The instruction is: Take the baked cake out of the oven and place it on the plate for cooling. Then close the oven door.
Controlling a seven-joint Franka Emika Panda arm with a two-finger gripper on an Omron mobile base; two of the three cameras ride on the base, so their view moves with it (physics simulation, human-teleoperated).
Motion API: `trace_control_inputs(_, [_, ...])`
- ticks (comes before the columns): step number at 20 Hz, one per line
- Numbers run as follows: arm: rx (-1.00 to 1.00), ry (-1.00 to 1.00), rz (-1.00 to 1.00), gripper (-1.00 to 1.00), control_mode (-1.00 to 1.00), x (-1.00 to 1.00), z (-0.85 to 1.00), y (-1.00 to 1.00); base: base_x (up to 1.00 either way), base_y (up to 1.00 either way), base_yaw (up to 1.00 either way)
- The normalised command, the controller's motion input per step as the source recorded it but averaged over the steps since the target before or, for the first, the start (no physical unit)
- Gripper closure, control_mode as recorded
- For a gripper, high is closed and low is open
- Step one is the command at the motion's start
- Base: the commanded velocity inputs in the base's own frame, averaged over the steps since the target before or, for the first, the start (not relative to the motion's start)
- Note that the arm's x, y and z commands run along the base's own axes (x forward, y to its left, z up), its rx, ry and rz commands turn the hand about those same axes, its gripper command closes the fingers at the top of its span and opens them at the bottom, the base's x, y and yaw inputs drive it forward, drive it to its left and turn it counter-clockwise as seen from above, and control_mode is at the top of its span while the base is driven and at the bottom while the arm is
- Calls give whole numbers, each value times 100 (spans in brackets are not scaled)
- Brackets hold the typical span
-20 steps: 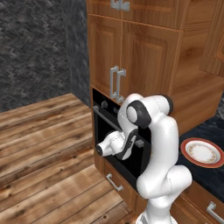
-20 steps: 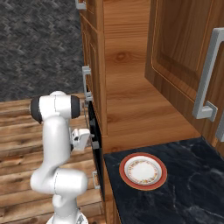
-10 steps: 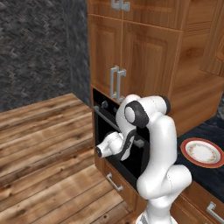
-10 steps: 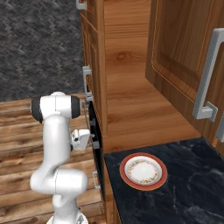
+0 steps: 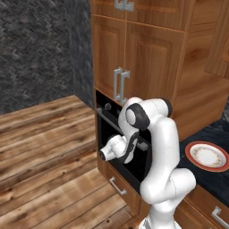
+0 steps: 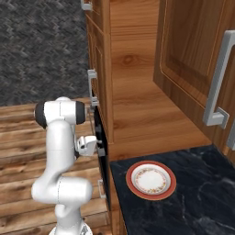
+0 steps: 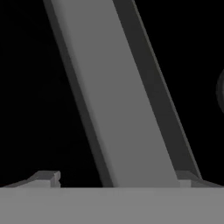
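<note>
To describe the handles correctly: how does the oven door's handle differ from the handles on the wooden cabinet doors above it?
The oven door handle is one long bar lying horizontally across the black oven door; the cabinet handles are a pair of short bars standing upright on brown wood. The open gripper is at the oven door handle, while the cabinet handles are untouched. Both kinds are silver-grey.

Wood-plank floor (image 5: 49, 147) runs left of the cabinets, dark grey patterned wall (image 5: 36, 49) behind it. Tall wooden cabinet doors (image 5: 134, 62) w/ paired silver handles (image 5: 120, 85) in the middle. Below, a wooden drawer (image 5: 117, 185) w/ small silver pull. Dark marbled counter (image 6: 193, 202) to the right; above it an upper wooden cabinet door (image 6: 197, 59) w/ a silver handle (image 6: 219, 78).
</note>
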Motion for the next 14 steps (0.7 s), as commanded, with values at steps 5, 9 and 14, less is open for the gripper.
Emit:
trace_control_inputs(5, [0,-1,2,100,-100,43,-9,-66,0,0,0])
trace_control_inputs(9, [0,-5,3,100,-100,26,-11,-56,0,0,0])
trace_control_inputs(14, [0,-15,-1,100,-100,-9,-12,33,0,0,0])
